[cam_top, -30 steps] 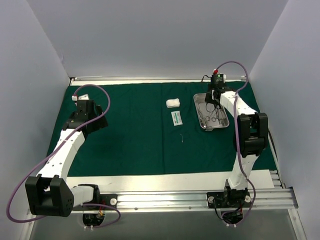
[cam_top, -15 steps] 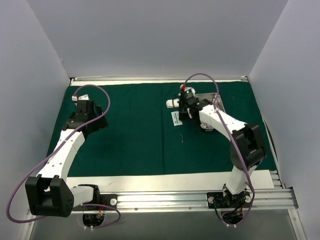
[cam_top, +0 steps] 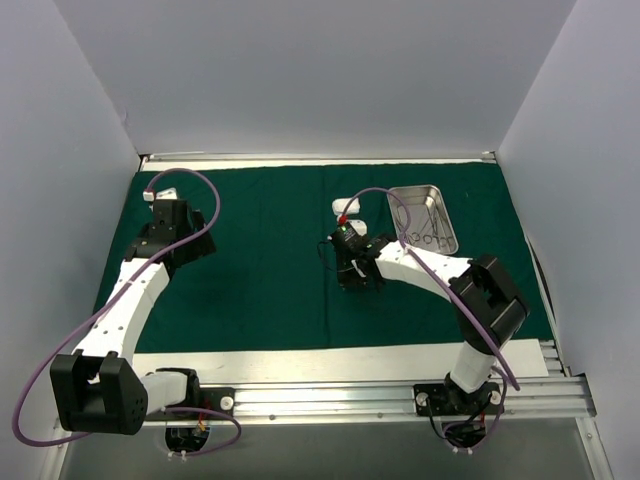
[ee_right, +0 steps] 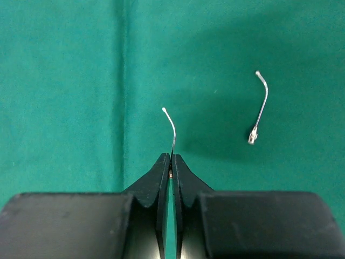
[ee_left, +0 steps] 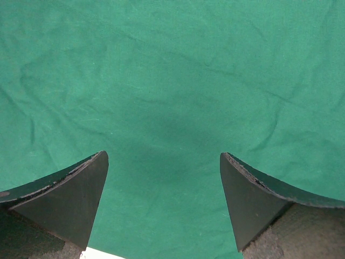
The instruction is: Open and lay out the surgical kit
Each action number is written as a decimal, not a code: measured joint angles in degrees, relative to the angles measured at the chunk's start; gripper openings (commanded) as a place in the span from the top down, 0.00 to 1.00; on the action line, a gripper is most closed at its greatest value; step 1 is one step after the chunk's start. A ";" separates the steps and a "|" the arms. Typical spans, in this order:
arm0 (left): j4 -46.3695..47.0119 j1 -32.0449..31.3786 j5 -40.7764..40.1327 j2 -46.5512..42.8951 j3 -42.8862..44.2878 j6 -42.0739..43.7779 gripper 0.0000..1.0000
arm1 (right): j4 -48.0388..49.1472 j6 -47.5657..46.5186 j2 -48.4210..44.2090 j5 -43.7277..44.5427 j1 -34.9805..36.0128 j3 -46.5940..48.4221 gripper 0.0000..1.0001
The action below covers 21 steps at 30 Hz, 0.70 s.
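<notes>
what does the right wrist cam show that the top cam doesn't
Right wrist only: the right gripper shut on a thin bent needle, and a second bent needle lying loose on the green cloth to its right. Top only: the steel tray, the white gauze and the left arm. Both: the green cloth and the right gripper.

1. The drape (cam_top: pixel 250 270) lies spread on the table (cam_top: pixel 300 362), leaving a strip bare at the near edge.
2. The tray (cam_top: pixel 410 198) stands on the drape at far right — instruments (cam_top: pixel 430 228) lie in it.
3. The gauze wad (cam_top: pixel 345 207) lies on the drape just left of the tray.
4. The right gripper (ee_right: pixel 171 162) sits before the gauze wad, over the drape, with a needle (ee_right: pixel 171 129) between its fingertips.
5. A second needle (ee_right: pixel 260 108) lies on the drape beside the first — apart from it.
6. The left gripper (ee_left: pixel 163 155) hangs over the drape at far left.
</notes>
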 measured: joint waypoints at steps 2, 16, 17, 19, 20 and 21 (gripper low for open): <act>0.00 0.00 0.00 0.00 0.00 0.00 0.06 | 0.52 0.81 0.66 0.70 -0.04 0.00 1.00; 0.00 0.00 -0.02 0.00 0.00 0.00 0.06 | 1.79 2.12 4.66 3.48 -0.11 0.79 1.00; 0.00 0.00 -0.02 0.00 0.00 0.00 0.06 | 1.84 2.08 4.68 3.56 -0.13 0.92 1.00; 0.00 0.00 -0.02 0.00 0.00 0.00 0.06 | 1.84 1.95 4.79 3.89 -0.39 1.29 1.00; 0.00 0.00 -0.02 0.00 0.00 0.00 0.06 | 1.88 1.90 4.92 4.00 -0.42 1.57 1.00; 0.00 0.00 -0.02 0.00 0.00 0.00 0.06 | 1.92 1.79 5.09 4.15 -0.46 1.81 1.00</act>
